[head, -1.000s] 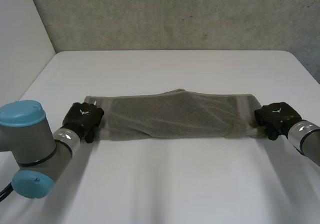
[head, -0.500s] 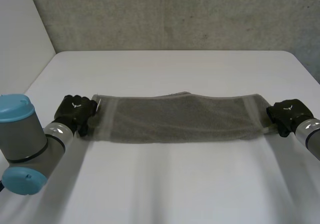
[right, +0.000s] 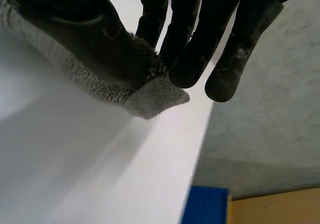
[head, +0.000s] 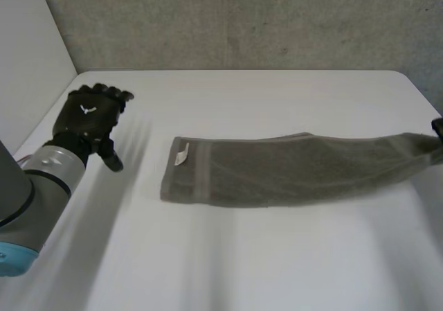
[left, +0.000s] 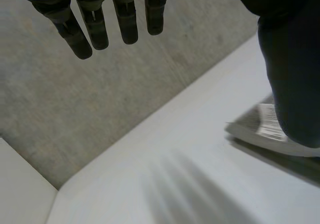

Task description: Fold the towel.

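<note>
The grey towel (head: 291, 169) lies as a long folded strip across the white table (head: 228, 262). Its left end, with a white label (head: 181, 154), rests free on the table. My left hand (head: 86, 117) hovers well to the left of that end, fingers straight and spread, holding nothing. In the left wrist view the left hand's fingers (left: 100, 24) hang straight, and the towel's labelled end (left: 260, 129) lies beyond the thumb. My right hand (head: 438, 126) is at the table's right edge. In the right wrist view the right hand (right: 100, 39) pinches the towel's corner (right: 155, 99) between thumb and fingers.
A grey wall (head: 242, 20) stands behind the table's far edge. The table's right edge runs close beside my right hand, with a blue object (right: 205, 206) on the floor below it.
My left hand has let go of the towel's left end, opened, and swung up and to the left. My right hand has pulled the towel to the right.
</note>
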Robot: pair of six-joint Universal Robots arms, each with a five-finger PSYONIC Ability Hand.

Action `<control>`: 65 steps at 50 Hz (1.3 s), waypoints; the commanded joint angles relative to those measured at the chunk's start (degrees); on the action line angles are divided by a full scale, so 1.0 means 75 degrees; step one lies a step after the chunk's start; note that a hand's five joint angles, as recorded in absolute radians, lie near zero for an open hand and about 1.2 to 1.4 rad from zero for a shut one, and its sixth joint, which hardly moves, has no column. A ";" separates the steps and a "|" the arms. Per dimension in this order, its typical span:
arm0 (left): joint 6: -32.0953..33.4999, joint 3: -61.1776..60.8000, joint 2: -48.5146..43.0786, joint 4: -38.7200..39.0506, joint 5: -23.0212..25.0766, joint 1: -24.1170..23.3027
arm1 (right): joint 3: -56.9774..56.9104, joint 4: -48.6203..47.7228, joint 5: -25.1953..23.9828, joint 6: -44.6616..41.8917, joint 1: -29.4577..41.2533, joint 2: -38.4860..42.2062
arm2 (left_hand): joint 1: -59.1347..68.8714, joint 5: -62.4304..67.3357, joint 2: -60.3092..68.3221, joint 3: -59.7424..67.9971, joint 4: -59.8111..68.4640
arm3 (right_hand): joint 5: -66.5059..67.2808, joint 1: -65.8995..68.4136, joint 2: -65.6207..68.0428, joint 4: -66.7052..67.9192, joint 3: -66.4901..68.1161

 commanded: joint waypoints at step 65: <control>-0.0921 0.1796 -0.2280 0.0012 -0.0425 -0.2399 | 0.2379 -0.1896 -0.0276 0.1924 0.3712 0.0267 | -0.0439 -0.1450 -0.0356 -0.0288 -0.0397 | -0.4449 -0.4367 -0.4158 -0.4560 -0.4539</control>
